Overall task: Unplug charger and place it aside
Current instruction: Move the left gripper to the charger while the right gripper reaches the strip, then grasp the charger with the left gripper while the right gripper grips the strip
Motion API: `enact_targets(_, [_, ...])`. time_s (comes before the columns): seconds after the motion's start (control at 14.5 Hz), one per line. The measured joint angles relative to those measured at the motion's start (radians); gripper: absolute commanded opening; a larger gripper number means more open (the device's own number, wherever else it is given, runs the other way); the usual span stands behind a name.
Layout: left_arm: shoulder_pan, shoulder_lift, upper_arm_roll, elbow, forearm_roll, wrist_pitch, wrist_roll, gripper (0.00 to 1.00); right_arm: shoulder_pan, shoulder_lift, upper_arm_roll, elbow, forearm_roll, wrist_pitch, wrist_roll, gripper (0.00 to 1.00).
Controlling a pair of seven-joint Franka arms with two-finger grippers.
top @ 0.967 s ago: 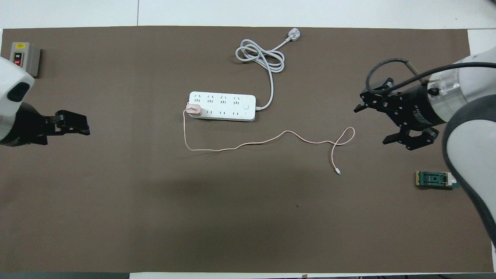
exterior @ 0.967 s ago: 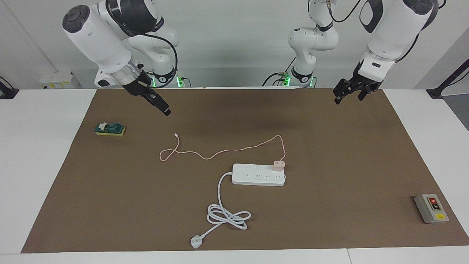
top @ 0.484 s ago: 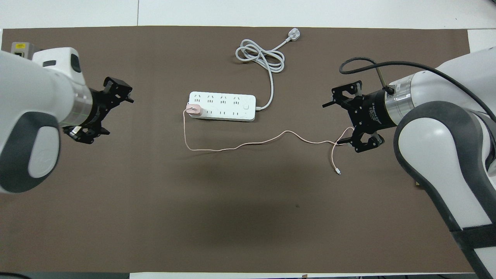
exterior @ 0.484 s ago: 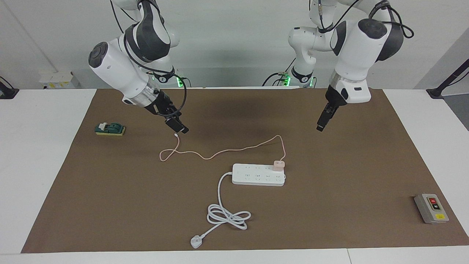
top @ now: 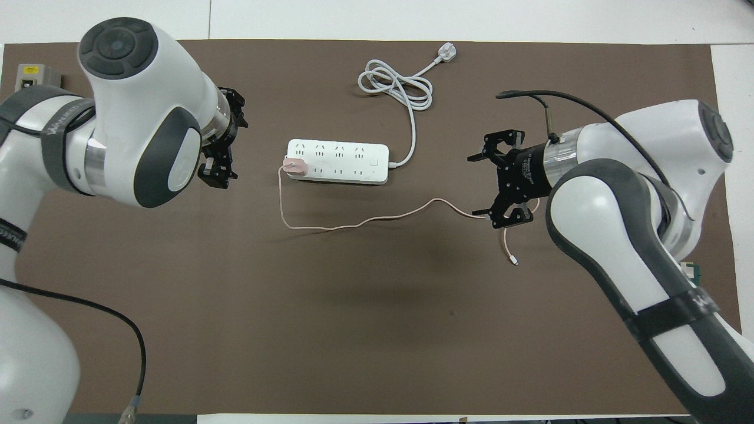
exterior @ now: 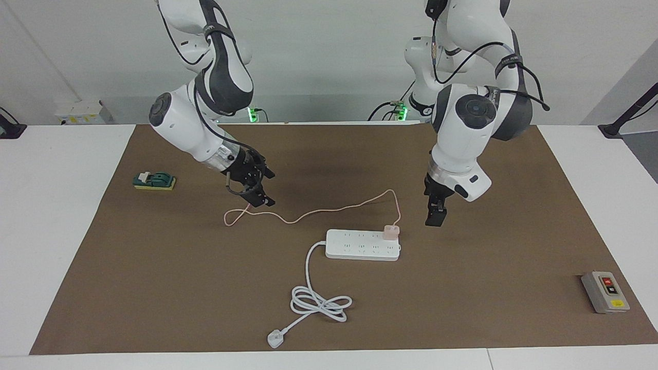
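Note:
The pale pink charger (exterior: 390, 232) is plugged into the end socket of the white power strip (exterior: 360, 245) nearest the left arm's end of the table. It also shows in the overhead view (top: 294, 166), as does the strip (top: 339, 162). Its thin pink cable (exterior: 318, 212) runs over the mat toward the right arm's end of the table (top: 377, 219). My left gripper (exterior: 434, 213) is open and hangs over the mat beside the charger (top: 227, 144), apart from it. My right gripper (exterior: 262, 187) is open over the cable's looped end (top: 488, 187).
The strip's thick white cord (exterior: 321, 303) lies coiled on the brown mat (exterior: 488, 288), ending in a white three-pin plug (exterior: 275, 339). A green switch block (exterior: 154, 181) sits at the right arm's end. A grey button box (exterior: 605, 292) sits at the left arm's end.
Both arms have come down and inward. The left gripper moved from the mat's edge to beside the charger. The right gripper moved over the cable's looped end.

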State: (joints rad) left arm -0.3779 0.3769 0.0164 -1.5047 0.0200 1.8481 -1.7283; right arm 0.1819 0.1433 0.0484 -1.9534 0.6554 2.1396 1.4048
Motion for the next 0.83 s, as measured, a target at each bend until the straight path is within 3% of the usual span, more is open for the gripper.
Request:
enact_targets(0.28, [-0.043,0.165,0.0,0.135,-0.01,0.023,-0.11,1.0,0.077,0.103,0.002,0.03,0.045,0.071,0.012,1.0])
enact_targets(0.83, [-0.047,0.178,0.003,0.126,-0.023,0.069,-0.135,1.0,0.133,0.317,0.004,0.28,0.076,0.07,-0.001,1.0])
